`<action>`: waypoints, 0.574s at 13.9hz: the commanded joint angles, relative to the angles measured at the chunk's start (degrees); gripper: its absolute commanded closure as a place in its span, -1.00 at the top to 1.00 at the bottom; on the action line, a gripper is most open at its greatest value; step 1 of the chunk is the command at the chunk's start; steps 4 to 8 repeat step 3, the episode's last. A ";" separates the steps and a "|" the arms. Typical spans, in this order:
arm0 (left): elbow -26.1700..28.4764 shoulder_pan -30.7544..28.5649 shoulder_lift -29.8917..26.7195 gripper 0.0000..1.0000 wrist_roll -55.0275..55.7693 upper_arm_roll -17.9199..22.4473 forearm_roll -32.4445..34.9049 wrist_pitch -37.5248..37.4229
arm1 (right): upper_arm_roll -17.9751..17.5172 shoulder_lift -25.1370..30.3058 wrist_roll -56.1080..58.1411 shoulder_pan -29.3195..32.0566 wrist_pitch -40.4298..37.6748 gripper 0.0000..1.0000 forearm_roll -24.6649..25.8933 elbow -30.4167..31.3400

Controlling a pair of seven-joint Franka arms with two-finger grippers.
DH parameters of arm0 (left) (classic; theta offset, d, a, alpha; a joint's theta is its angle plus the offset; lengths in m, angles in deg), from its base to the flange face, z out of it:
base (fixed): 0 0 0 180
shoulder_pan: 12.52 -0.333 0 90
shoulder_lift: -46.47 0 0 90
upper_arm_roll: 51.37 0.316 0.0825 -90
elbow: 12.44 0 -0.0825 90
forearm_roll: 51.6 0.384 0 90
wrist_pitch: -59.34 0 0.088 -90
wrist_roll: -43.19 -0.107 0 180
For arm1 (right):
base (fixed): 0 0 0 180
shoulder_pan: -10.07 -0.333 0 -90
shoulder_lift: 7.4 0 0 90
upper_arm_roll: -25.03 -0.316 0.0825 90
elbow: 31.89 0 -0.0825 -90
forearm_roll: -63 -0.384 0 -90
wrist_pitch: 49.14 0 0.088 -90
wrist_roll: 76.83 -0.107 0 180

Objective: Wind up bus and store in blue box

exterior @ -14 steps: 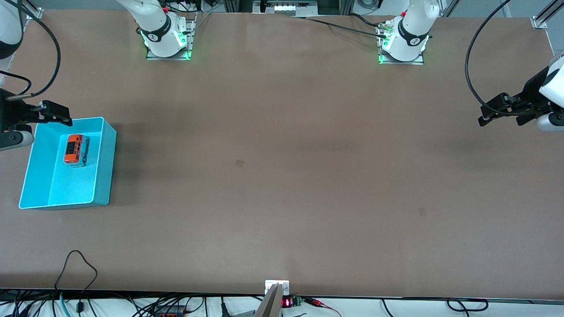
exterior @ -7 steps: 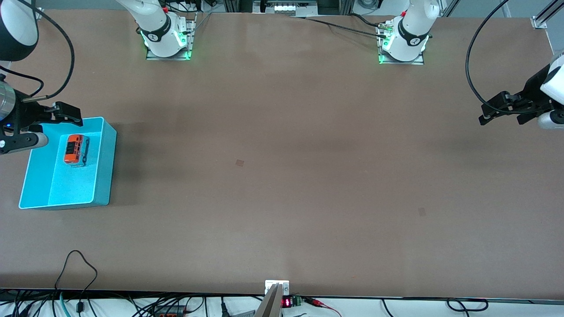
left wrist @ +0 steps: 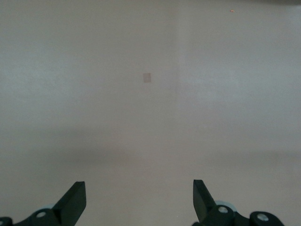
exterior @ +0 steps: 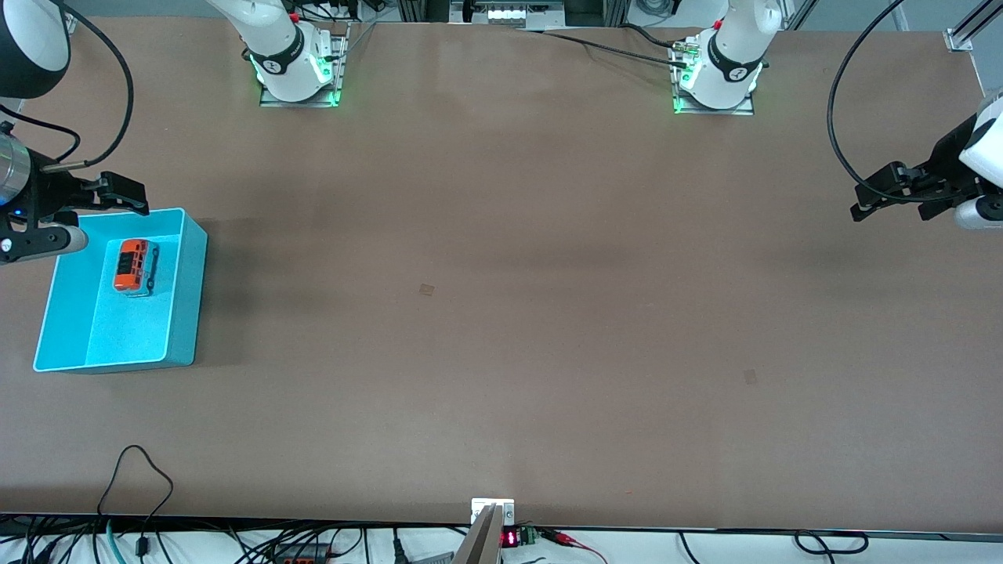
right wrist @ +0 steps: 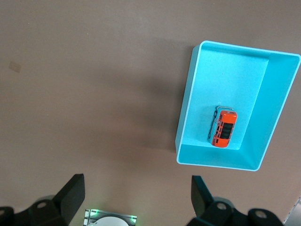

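The small orange bus [exterior: 133,266] lies on the floor of the blue box [exterior: 190,301], which stands at the right arm's end of the table. My right gripper [exterior: 129,197] hangs open above the box's edge that is farthest from the front camera, holding nothing. In the right wrist view the bus [right wrist: 224,127] sits near one short wall of the blue box [right wrist: 185,106], with the right gripper [right wrist: 138,188] wide open over bare table beside it. My left gripper [exterior: 889,213] waits open over bare table at the left arm's end. The left wrist view shows that gripper [left wrist: 139,193] empty.
The two arm bases [exterior: 298,78] [exterior: 715,86] stand along the table edge farthest from the front camera. A loose black cable [exterior: 137,478] loops onto the table at the nearest edge. Small tape marks [exterior: 426,290] [exterior: 751,377] lie on the brown tabletop.
The right gripper has drifted a little further in over the box, at about the same height. Bus, box and left arm have stayed put.
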 commanded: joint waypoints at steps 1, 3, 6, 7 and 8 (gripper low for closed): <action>0.71 -0.09 -1.13 1.00 -0.41 -0.16 0.62 -0.53 | -0.17 3.13 -0.61 1.16 1.63 1.00 -0.74 4.04; 0.63 -0.09 -1.13 1.00 -0.32 -0.16 0.62 -0.44 | -0.17 3.23 -0.61 1.17 1.89 1.00 -0.74 4.22; 0.63 -0.09 -1.13 1.00 -0.32 -0.16 0.62 -0.44 | -0.17 3.23 -0.61 1.17 1.89 1.00 -0.74 4.22; 0.63 -0.09 -1.13 1.00 -0.32 -0.16 0.62 -0.44 | -0.17 3.23 -0.61 1.17 1.89 1.00 -0.74 4.22; 0.63 -0.09 -1.13 1.00 -0.32 -0.16 0.62 -0.44 | -0.17 3.23 -0.61 1.17 1.89 1.00 -0.74 4.22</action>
